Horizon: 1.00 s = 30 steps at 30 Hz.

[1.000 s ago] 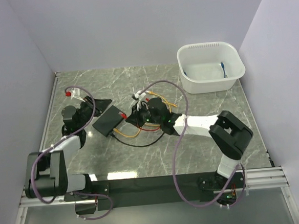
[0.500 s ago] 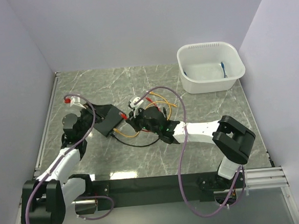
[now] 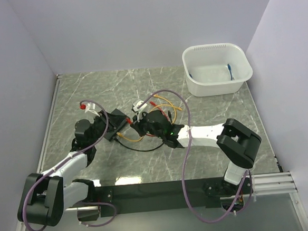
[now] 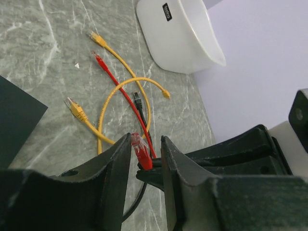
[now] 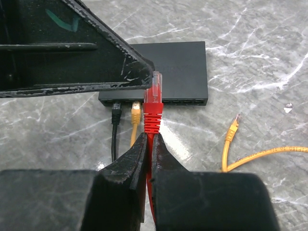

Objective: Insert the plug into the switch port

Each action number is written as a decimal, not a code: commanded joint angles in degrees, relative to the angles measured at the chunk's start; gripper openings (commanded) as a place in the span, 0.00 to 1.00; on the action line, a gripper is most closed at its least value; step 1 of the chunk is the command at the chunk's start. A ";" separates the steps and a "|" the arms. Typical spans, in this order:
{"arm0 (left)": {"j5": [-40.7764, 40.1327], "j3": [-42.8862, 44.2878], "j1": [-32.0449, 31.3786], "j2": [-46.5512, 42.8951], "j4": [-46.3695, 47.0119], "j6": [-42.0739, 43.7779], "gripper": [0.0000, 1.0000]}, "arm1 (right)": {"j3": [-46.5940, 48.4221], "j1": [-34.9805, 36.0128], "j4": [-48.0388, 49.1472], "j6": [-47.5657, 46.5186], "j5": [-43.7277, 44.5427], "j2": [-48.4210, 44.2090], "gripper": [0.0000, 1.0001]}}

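Your right gripper is clenching the red cable just behind the plug, centre frame, which is pointing at the switch port on the black box above. Your left gripper is hovering with its jaws released, flanking the plug.

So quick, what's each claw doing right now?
Left gripper: open, its jaws either side of the red plug.
Right gripper: closed, holding that red plug by its cable.
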 commanded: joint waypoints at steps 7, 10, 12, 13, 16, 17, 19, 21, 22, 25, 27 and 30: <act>-4.94 3.91 -3.76 3.14 1.22 1.34 0.36 | 1.53 0.11 1.34 -0.73 0.18 -0.79 0.00; -5.74 4.70 -4.29 4.10 0.95 1.17 0.34 | 1.17 0.20 1.87 -0.82 -0.70 -1.23 0.00; -6.18 5.31 -4.46 4.90 0.78 0.99 0.31 | 1.00 0.20 2.05 -0.91 -0.79 -1.15 0.00; -6.09 5.49 -4.73 5.07 1.04 0.82 0.28 | 1.17 0.11 1.87 -0.99 -0.70 -1.06 0.00; -6.44 5.93 -5.34 5.42 1.30 0.73 0.15 | 1.43 0.20 1.44 -1.17 -0.18 -0.71 0.00; -6.53 6.02 -5.43 5.42 1.22 0.73 0.10 | 1.52 0.20 1.26 -1.08 -0.09 -0.71 0.00; -7.06 6.28 -5.96 5.51 0.78 0.64 0.00 | 1.52 0.20 1.26 -1.00 0.00 -0.71 0.00; -7.49 6.19 -6.48 5.25 0.86 0.73 0.01 | 1.61 0.20 1.08 -0.82 0.17 -0.80 0.00; -7.67 6.11 -6.66 5.16 0.69 0.81 0.01 | 2.13 0.11 0.56 -0.64 0.35 -0.62 0.00; -8.37 5.40 -7.19 4.99 1.04 1.08 0.01 | 2.49 0.11 -0.06 -0.29 0.88 -0.62 0.38; -8.46 5.05 -7.28 5.07 1.13 1.17 0.01 | 2.23 0.11 0.20 0.06 1.23 -0.88 0.55; -8.38 5.05 -7.36 5.25 1.30 1.08 0.00 | 1.61 0.02 0.99 0.67 1.23 -1.50 0.64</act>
